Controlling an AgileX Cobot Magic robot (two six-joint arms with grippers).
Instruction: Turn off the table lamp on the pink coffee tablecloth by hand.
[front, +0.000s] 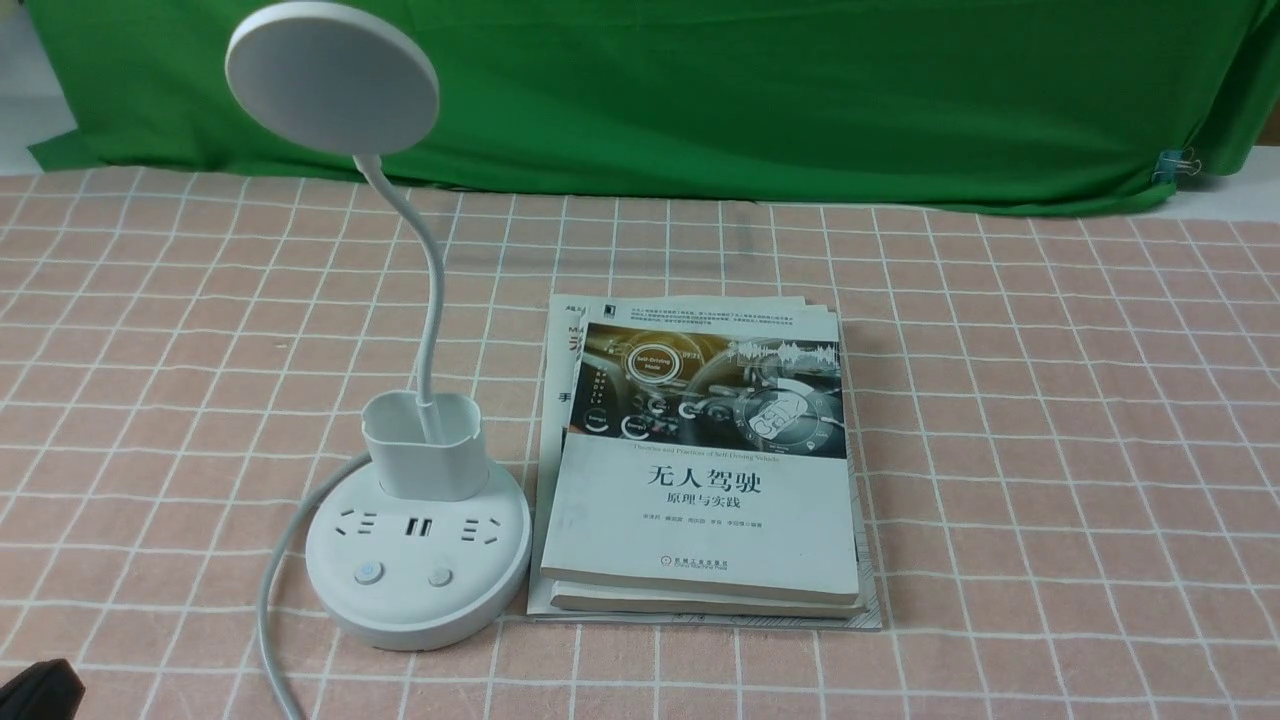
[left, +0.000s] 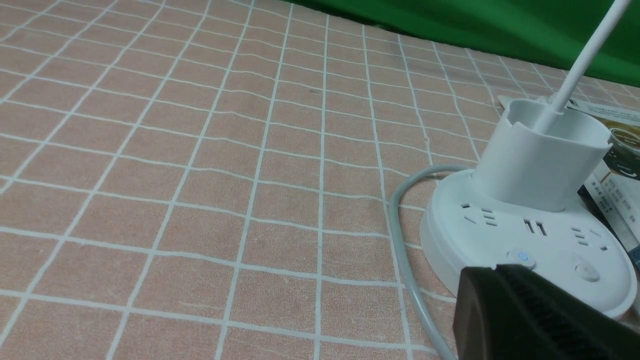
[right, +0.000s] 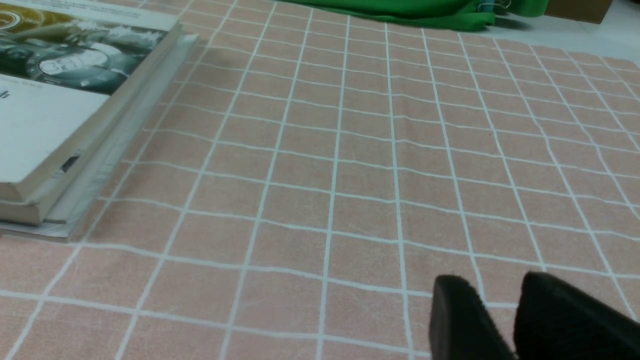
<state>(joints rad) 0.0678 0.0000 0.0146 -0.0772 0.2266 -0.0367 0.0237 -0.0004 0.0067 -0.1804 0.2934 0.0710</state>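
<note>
The white table lamp stands on the pink coffee tablecloth (front: 1000, 420), left of centre. It has a flat disc head (front: 331, 76), a thin bent neck (front: 432, 300), a cup holder (front: 425, 447) and a round base (front: 415, 565) with sockets. The left button (front: 368, 573) glows blue and the right button (front: 440, 577) is unlit. My left gripper (front: 40, 690) is a black tip at the near-left corner, apart from the base. In the left wrist view it (left: 496, 268) is shut and empty, with the base (left: 500, 235) and the lit button (left: 522, 256) just beyond it. My right gripper (right: 500, 285) hovers over bare cloth, its jaws a narrow gap apart and empty.
A stack of books (front: 700, 470) lies right beside the lamp base; it also shows in the right wrist view (right: 60, 100). The lamp's white cord (front: 272, 580) curves from the base toward the near edge. A green backdrop cloth (front: 750, 90) hangs behind the table.
</note>
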